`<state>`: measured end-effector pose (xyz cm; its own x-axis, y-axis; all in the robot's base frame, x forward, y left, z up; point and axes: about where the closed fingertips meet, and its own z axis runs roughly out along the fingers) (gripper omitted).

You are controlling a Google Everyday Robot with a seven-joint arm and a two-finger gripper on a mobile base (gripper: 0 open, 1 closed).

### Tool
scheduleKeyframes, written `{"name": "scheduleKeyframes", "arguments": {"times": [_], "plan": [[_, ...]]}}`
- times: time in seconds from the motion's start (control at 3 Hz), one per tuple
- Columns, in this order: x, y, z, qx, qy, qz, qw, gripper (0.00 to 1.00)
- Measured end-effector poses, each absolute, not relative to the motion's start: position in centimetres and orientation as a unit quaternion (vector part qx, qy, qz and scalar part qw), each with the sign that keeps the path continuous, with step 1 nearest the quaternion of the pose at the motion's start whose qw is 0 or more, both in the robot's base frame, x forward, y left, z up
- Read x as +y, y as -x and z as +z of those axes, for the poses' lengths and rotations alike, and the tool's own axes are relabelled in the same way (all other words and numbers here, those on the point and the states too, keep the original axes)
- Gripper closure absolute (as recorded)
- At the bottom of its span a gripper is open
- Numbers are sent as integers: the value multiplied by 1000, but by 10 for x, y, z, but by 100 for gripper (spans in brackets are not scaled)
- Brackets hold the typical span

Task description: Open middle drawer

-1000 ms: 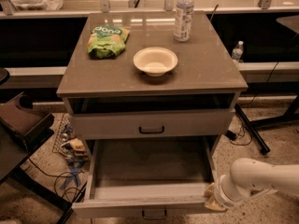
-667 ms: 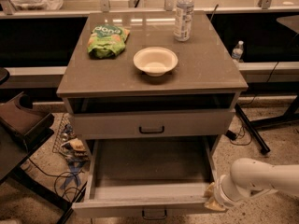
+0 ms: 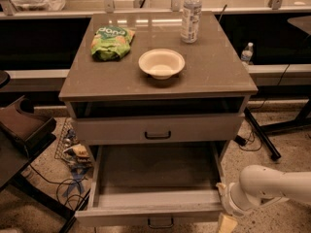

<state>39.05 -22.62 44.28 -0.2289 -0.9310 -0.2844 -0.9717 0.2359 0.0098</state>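
The middle drawer (image 3: 155, 198) is a wide grey drawer, pulled far out of the cabinet, and its plain grey box interior shows with nothing in it. Its small black bar handle (image 3: 160, 222) is at the centre of the front, at the bottom edge of the view. My gripper (image 3: 226, 220) is at the end of the white arm (image 3: 272, 183) that comes in from the right. It sits low beside the drawer's front right corner, partly cut off by the bottom edge.
A closed grey drawer (image 3: 158, 129) with a black handle sits above the open one. On the cabinet top (image 3: 218, 67) stand a white bowl (image 3: 161, 63), a green chip bag (image 3: 112, 41) and a water bottle (image 3: 191, 14). Cables and clutter (image 3: 73, 154) lie on the floor at the left.
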Motion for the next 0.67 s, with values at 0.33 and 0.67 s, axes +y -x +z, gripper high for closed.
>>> {"name": "scheduleKeyframes", "arguments": {"times": [0.33,0.67], "plan": [[-226,-390,443,778,611,93,110,0],[-222,-393,455,775,618,70,108,0]]}}
